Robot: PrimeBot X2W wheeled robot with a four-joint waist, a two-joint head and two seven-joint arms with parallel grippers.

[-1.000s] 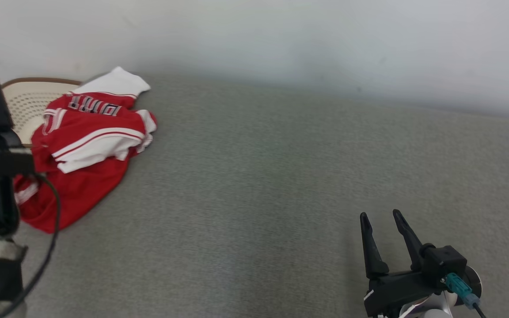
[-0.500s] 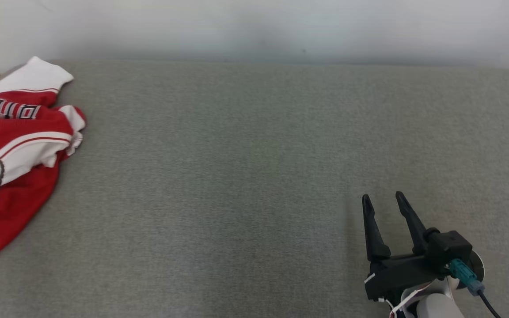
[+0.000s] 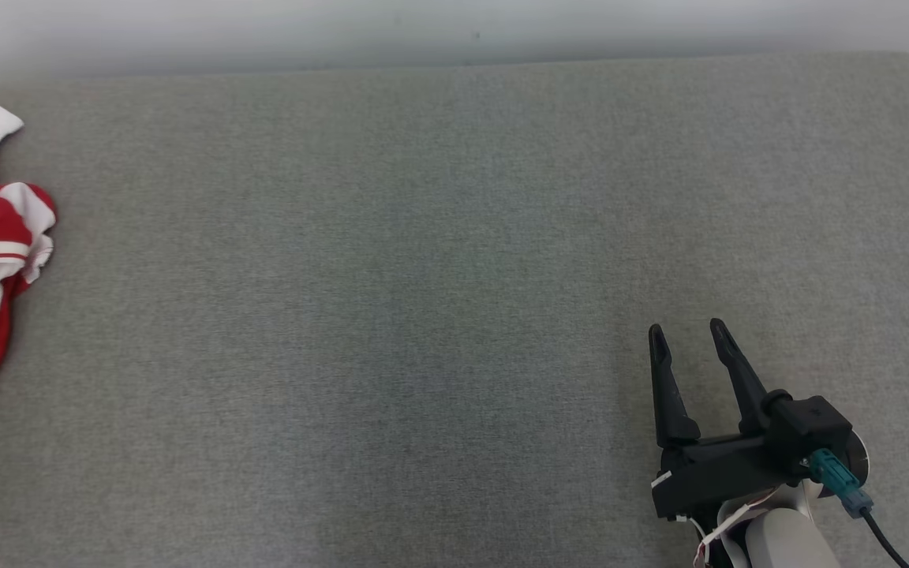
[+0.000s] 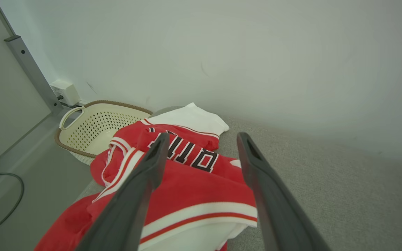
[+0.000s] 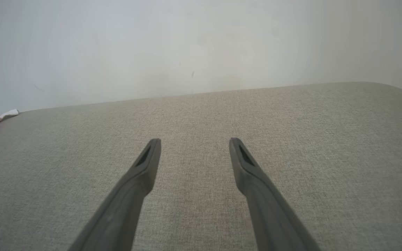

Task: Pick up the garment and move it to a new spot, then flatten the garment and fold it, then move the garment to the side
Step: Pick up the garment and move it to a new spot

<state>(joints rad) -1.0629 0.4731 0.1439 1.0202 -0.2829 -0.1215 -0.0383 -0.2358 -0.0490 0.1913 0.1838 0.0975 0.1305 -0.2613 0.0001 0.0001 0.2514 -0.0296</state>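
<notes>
- Garment (image 4: 187, 181): red and white, crumpled at the left end of the grey surface (image 3: 423, 276).
- Basket (image 4: 92, 129): cream, perforated; the garment lies against its rim.
- Left gripper (image 4: 202, 136): spread wide above the garment.
- Right gripper (image 3: 685, 327): spread wide, near right.

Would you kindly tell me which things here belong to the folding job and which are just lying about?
Job: red-and-white jersey, left tool, right tool, grey fabric surface.
Lying about: cream laundry basket, floor cable.

Cream basket (image 4: 98, 127) beside the grey tabletop (image 3: 454, 276)
Behind the brown-rimmed basket, a white wall (image 4: 222, 52); near its handle, a small white box (image 4: 65, 92) and a metal post (image 4: 30, 69); before it, a dark cable (image 4: 12, 205) on the floor (image 4: 37, 164).
</notes>
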